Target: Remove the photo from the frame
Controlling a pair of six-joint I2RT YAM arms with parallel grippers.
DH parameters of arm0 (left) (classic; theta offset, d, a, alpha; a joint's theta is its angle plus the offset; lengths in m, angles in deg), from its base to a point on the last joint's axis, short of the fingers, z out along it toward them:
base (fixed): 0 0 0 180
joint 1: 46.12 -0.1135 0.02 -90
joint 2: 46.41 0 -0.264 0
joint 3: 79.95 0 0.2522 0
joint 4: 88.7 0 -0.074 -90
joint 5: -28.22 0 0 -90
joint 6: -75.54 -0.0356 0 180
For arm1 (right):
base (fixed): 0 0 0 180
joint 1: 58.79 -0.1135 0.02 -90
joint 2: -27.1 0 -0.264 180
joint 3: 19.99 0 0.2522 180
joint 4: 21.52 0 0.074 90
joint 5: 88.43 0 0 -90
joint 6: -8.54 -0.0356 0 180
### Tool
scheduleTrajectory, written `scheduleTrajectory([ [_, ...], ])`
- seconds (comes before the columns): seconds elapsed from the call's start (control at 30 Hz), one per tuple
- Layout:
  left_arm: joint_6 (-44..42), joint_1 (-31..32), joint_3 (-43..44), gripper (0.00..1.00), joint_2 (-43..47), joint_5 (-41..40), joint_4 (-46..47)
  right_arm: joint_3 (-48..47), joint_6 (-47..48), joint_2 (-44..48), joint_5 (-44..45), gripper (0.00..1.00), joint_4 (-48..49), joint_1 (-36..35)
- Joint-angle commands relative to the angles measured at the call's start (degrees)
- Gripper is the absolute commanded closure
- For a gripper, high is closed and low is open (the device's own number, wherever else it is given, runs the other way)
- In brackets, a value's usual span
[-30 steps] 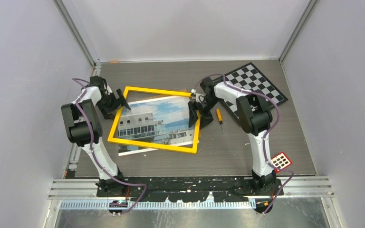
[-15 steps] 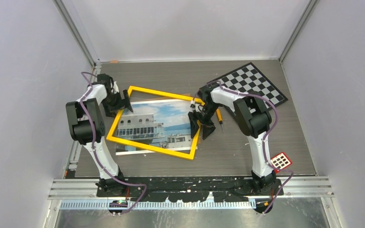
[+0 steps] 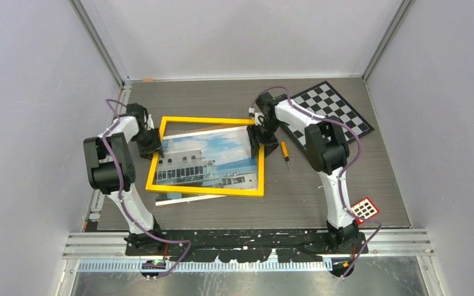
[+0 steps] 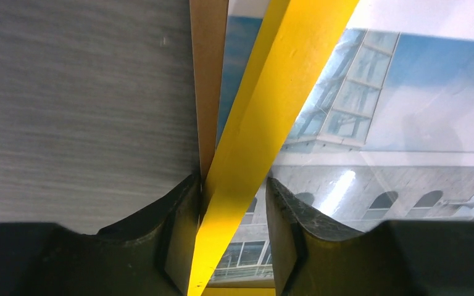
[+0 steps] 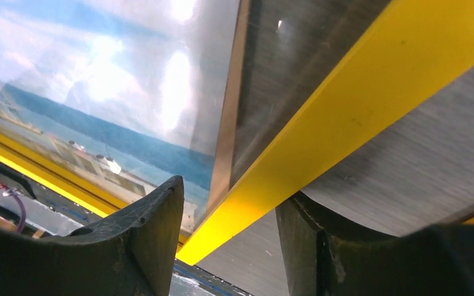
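Top external: frame (image 3: 210, 120) mid-table (image 3: 321, 191), lying over photo (image 3: 213, 154). Photo skewed, near-left corner poking out past near rail. Left gripper (image 3: 151, 140) at left rail, right gripper (image 3: 257, 132) at far-right corner. Wrist views: each pair of jaws straddles yellow rail, hugging it; can't tell if either is clamped. I judge step as grabbing frame to lift it off photo. Next I need firm pinch both sides, level lift together, photo left on table.

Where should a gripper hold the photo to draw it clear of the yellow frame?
Probably pinch the photo at its near-left corner, which pokes out past the near rail of the yellow frame; come in low from the near side, where nothing overlies it.
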Motion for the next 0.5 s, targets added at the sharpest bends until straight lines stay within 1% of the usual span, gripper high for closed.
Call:
scheduleTrajectory([
  [0.0,1.22,0.45,-4.15,0.57,4.41,1.40,-3.75,-6.20,1.35,-2.56,-0.15,0.40,0.41,-0.82],
  [0.07,1.12,0.34,-5.14,0.58,5.33,0.93,-3.78,-8.70,1.78,-3.74,-0.18,0.40,-0.35,-0.78],
  [0.17,0.64,-0.32,-6.03,0.60,6.05,0.48,-4.56,-9.96,2.45,-4.73,0.17,0.40,-0.82,-0.83],
  [0.23,0.21,-0.78,-6.27,0.58,6.21,0.41,-5.49,-10.38,2.74,-5.07,1.01,0.39,-1.34,-0.79],
  [0.33,-1.19,-0.88,-6.41,0.47,5.92,0.20,-6.10,-9.67,3.11,-4.49,2.48,0.36,-1.99,-0.63],
  [0.4,-1.44,-0.94,-6.41,0.43,5.44,0.73,-5.72,-8.24,3.17,-3.50,3.31,0.34,-1.83,-0.51],
  [0.47,-1.35,-0.99,-6.32,0.41,4.88,1.13,-5.15,-6.53,3.18,-2.62,4.09,0.32,-1.51,-0.40],
])
